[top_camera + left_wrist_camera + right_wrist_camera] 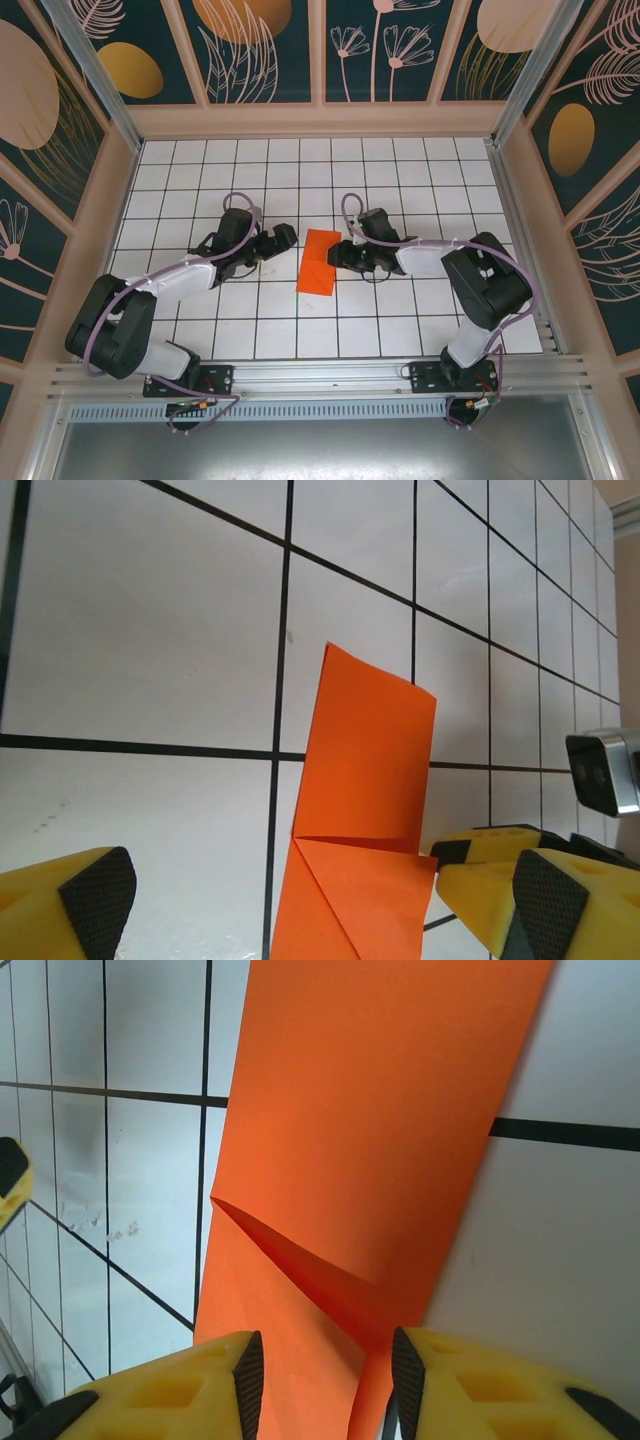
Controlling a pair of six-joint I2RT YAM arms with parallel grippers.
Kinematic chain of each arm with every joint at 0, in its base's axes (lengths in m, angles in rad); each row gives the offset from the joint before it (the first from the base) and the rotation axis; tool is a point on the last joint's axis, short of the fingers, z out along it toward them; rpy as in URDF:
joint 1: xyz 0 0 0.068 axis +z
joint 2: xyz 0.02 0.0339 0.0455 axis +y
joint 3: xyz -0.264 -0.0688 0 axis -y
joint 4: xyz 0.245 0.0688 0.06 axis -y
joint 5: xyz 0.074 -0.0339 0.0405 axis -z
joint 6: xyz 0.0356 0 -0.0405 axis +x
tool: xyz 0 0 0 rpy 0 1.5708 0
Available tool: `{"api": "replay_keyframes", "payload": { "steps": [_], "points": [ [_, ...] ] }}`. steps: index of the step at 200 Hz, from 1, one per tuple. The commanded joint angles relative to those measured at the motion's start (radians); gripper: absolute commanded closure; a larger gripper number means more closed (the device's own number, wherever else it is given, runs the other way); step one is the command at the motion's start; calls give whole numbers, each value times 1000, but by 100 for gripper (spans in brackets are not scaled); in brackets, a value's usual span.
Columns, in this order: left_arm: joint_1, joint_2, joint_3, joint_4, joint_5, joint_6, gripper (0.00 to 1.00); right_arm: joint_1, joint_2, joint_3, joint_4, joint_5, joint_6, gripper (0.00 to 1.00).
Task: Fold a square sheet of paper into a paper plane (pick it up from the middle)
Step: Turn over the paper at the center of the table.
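Both arms rise from the counter's (400, 330) near edge and bend inward toward its middle, wrists low; left claw (284, 238) points right, jaws spread wide; right claw (337, 254) points left, facing it, fingers (246, 1375) a narrow gap apart.

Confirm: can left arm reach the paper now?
Probably yes: left end effector is open, just beside the paper, nothing between them; right end effector is at the opposite edge, out of its path.
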Motion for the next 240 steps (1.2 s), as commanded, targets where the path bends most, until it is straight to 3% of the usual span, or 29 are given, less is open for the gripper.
{"api": "replay_keyframes", "payload": {
  "steps": [1, 40, 74, 100, 153, 194, 240],
  "points": [
    [7, 16, -18, 88, 56, -37, 1, -2, 30, -13, 59, -45, -14, 65],
    [7, 47, -22, 122, 103, -63, 2, 0, 68, -2, 72, -68, -9, 73],
    [-2, 60, -54, 195, 169, -122, 2, -5, 57, -22, 109, -62, 6, 89],
    [-26, 85, -70, 246, 213, -166, 8, -11, 47, -47, 148, -69, 26, 94],
    [-77, 178, -47, 302, 256, -200, 32, -22, 1, -100, 213, -55, 64, 95],
    [-98, 225, -14, 306, 267, -186, 42, -31, -31, -136, 237, -36, 86, 95],
    [-113, 263, 0, 330, 283, -185, 46, -37, -46, -162, 262, -32, 105, 95]
  ]
}}
